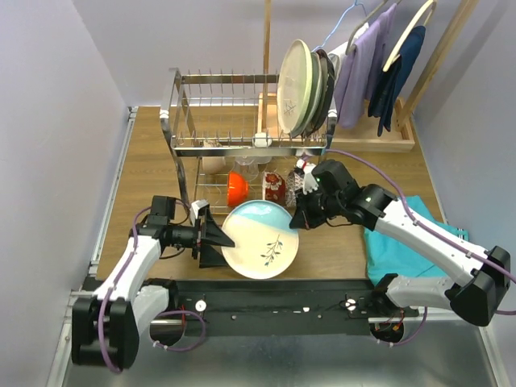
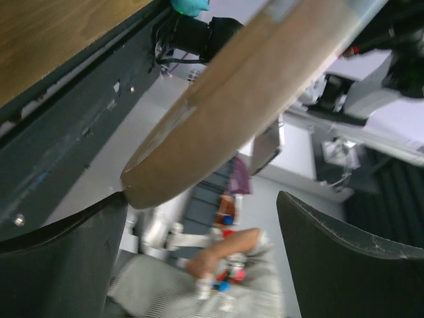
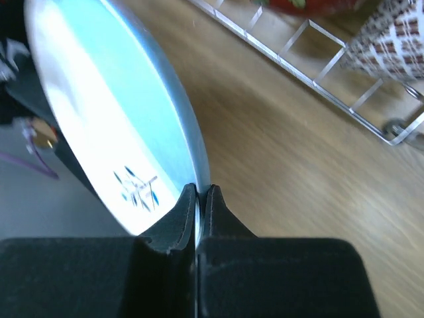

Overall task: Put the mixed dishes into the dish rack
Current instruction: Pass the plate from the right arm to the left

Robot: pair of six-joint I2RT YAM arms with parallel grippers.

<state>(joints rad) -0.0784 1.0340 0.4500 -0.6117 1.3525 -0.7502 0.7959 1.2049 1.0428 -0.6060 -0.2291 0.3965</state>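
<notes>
A light blue plate (image 1: pixel 260 239) with a sprig pattern hangs tilted well above the wooden table, in front of the chrome dish rack (image 1: pixel 211 79). My right gripper (image 1: pixel 297 219) is shut on its right rim; the right wrist view shows the fingers (image 3: pixel 199 192) pinching the plate (image 3: pixel 112 112). My left gripper (image 1: pixel 222 242) is open at the plate's left rim; the left wrist view shows the plate's beige underside (image 2: pixel 238 99) just above the wide jaws (image 2: pixel 202 199). Several large plates (image 1: pixel 302 89) stand in the rack's upper tier. An orange bowl (image 1: pixel 236 189), a clear glass (image 1: pixel 248 168) and a red-patterned bowl (image 1: pixel 274 187) sit below.
A wooden hanger stand with clothes (image 1: pixel 387 72) is at the back right. A teal cloth (image 1: pixel 403 242) lies under my right arm. A black rail (image 1: pixel 266 294) runs along the table's near edge. Rack wires (image 3: pixel 311 59) and a patterned bowl (image 3: pixel 397 33) are near the right gripper.
</notes>
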